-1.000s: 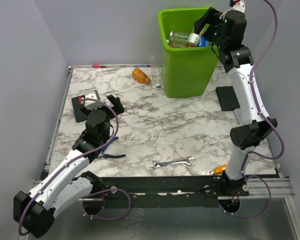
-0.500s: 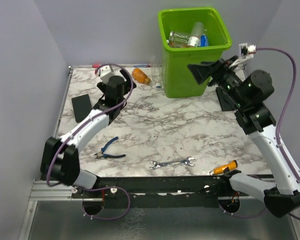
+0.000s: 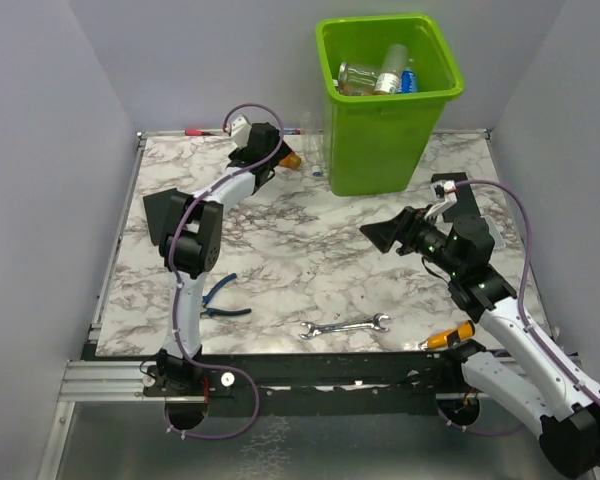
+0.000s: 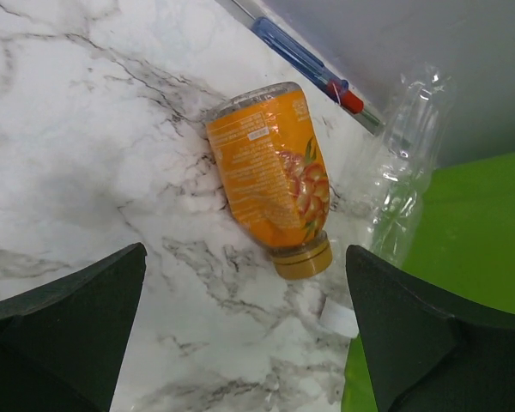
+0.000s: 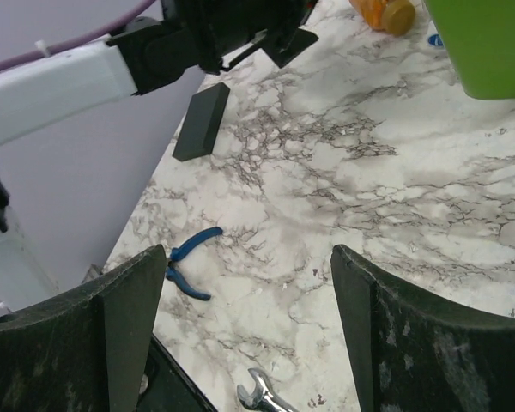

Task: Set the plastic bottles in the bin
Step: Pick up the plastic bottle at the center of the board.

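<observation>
The lime-green bin [image 3: 380, 140] stands at the back of the table with several bottles [image 3: 375, 75] inside. An orange bottle [image 4: 270, 176] lies on its side on the marble next to the bin, cap toward me. A clear crushed bottle [image 4: 408, 167] leans against the bin's wall [image 4: 472, 249]. My left gripper [image 4: 245, 343] is open and empty, just short of the orange bottle [image 3: 291, 158]; it shows in the top view [image 3: 273, 158] too. My right gripper [image 3: 385, 237] is open and empty, well above the table's right middle, and shows in its wrist view [image 5: 249, 335].
Blue pliers [image 3: 220, 297], a silver wrench [image 3: 345, 326] and an orange-handled screwdriver [image 3: 448, 338] lie near the front edge. A black block [image 3: 165, 215] sits at the left, another [image 3: 458, 195] at the right. A pen [image 4: 305, 62] lies along the back wall.
My left arm has swung from the left side to the back, up to the orange bottle. My right arm has come down from the bin to the table's right middle, empty.
</observation>
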Action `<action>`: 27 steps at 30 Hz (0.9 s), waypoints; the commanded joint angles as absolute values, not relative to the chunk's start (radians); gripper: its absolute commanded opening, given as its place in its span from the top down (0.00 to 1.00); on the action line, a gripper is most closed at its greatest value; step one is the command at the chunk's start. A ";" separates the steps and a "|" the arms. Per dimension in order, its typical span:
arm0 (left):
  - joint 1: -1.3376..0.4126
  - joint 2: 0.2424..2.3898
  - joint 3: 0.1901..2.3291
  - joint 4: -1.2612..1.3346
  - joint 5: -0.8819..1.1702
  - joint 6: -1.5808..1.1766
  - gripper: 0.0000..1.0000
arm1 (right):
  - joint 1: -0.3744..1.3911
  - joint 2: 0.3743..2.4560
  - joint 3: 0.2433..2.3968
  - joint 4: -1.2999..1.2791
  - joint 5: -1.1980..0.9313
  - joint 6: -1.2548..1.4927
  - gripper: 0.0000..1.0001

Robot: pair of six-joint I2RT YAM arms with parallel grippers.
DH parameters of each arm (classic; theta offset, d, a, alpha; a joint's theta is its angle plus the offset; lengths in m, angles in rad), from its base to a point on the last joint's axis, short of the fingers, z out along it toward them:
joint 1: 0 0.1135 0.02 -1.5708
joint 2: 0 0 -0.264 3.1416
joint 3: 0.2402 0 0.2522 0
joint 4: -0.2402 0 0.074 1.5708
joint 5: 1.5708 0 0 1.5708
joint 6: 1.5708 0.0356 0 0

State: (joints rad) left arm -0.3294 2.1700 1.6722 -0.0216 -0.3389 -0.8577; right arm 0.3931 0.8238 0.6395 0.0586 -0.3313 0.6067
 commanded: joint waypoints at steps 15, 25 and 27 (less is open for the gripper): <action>-0.326 2.561 2.113 -0.110 -0.354 -0.953 0.01 | 0.402 0.734 0.531 0.071 -0.353 0.632 0.19; -0.315 2.610 2.139 -0.119 -0.300 -0.985 0.50 | 0.402 0.723 0.539 0.041 -0.329 0.622 0.19; -0.313 2.566 2.092 -0.099 -0.306 -0.977 0.60 | 0.401 0.724 0.547 0.038 -0.333 0.620 0.19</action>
